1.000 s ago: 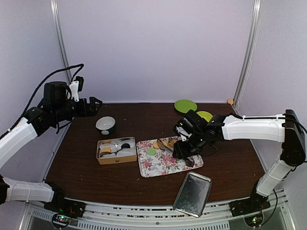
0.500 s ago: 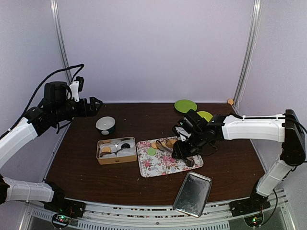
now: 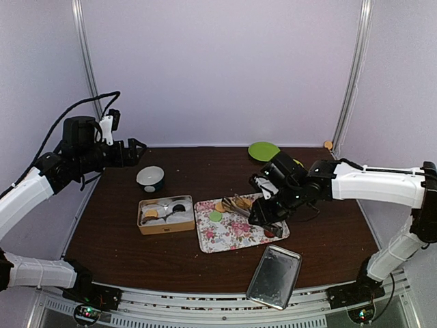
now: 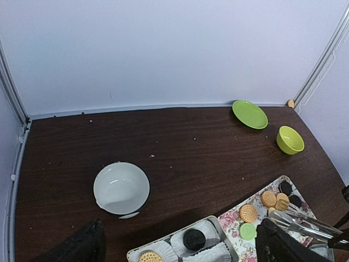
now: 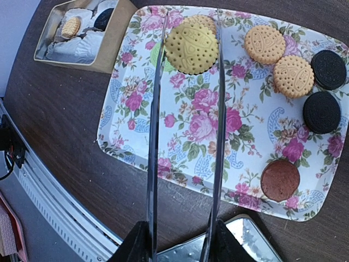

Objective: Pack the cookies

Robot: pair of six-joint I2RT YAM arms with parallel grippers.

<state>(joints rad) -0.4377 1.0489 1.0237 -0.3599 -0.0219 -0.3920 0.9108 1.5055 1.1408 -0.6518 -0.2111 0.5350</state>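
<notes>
My right gripper [image 5: 181, 226] is shut on a pair of metal tongs [image 5: 154, 136]. The blades reach over the floral tray [image 5: 180, 125], and a yellow cookie [image 5: 191, 46] sits pinched between their tips. A green cookie [image 5: 156, 53] peeks out beside the left blade. Three orange-yellow cookies [image 5: 264, 43], two black ones [image 5: 322, 112] and a dark red one [image 5: 280, 180] lie on the tray. The packing box [image 3: 165, 215] with white paper cups holds a yellow cookie [image 4: 144, 256] and a black one [image 4: 193, 239]. My left gripper [image 3: 140, 147] is open, high over the back left.
A metal lid [image 3: 274, 277] lies at the front edge, just in front of the tray. A white bowl [image 4: 121, 188] stands behind the box. A green plate [image 4: 250, 113] and a yellow-green bowl [image 4: 290, 140] sit at the back right, near the right arm [image 3: 369, 184].
The tongs' blades have drawn closer together around the yellow cookie, and the right arm has shifted slightly to the right. The left arm has not moved.
</notes>
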